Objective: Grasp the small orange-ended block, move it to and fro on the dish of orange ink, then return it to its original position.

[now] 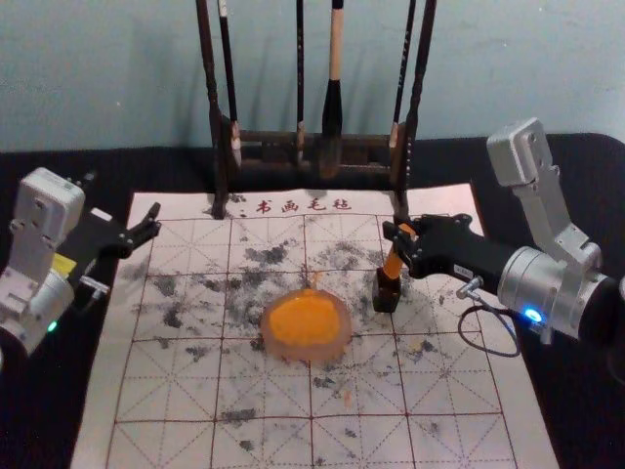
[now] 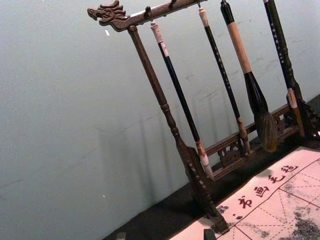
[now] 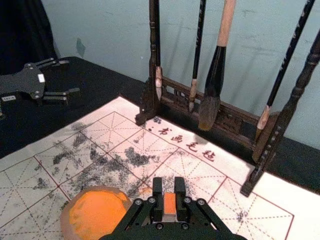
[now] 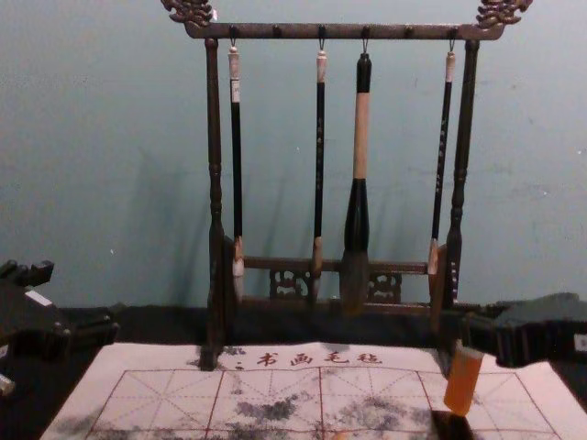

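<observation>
Orange block [image 4: 464,383], tilted, is pinched by the right gripper [image 3: 169,186] at the dark holder [image 1: 387,293], two o'clock from the ink dish [image 1: 308,353]. Likely the placing step; next, set it down, then let go. Left gripper [image 1: 148,223], jaws spread, idles at ten o'clock.

A black-topped table [image 1: 586,176] carries a pale, smudged mat [image 1: 156,449] printed with red grid lines; a wooden stand [image 1: 269,140] straddles the mat's far edge.

Orange ink [image 1: 304,320] and block [image 4: 464,383]; whitish mat [image 1: 96,445], red grid [image 1: 311,396], grey blotches [image 1: 266,256]; dark brown rack [image 4: 348,32]; black tablecloth [image 1: 39,415]
</observation>
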You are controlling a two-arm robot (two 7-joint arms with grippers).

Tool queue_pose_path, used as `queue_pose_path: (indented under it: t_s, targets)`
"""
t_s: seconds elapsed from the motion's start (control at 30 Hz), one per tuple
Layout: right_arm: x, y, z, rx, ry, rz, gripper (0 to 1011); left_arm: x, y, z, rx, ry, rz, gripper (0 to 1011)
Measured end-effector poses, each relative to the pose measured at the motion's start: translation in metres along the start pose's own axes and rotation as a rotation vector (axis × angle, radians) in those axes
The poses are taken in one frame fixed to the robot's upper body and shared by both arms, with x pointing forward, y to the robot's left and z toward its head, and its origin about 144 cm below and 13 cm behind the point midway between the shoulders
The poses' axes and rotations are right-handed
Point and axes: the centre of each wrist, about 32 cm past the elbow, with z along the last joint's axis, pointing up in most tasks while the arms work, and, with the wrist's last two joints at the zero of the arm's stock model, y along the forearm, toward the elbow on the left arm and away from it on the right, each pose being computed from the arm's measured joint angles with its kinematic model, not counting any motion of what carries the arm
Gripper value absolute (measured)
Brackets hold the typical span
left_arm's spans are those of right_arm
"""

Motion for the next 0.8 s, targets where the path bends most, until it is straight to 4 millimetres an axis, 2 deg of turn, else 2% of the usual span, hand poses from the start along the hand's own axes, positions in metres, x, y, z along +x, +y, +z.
queue_pose_path:
  t_s: [0.8]
  targets:
    - [-0.002, 0.007, -0.0105, -0.032, 0.029, -0.019, 145, 0.0, 0.0, 0.0, 0.0, 0.0, 0.0, 1001]
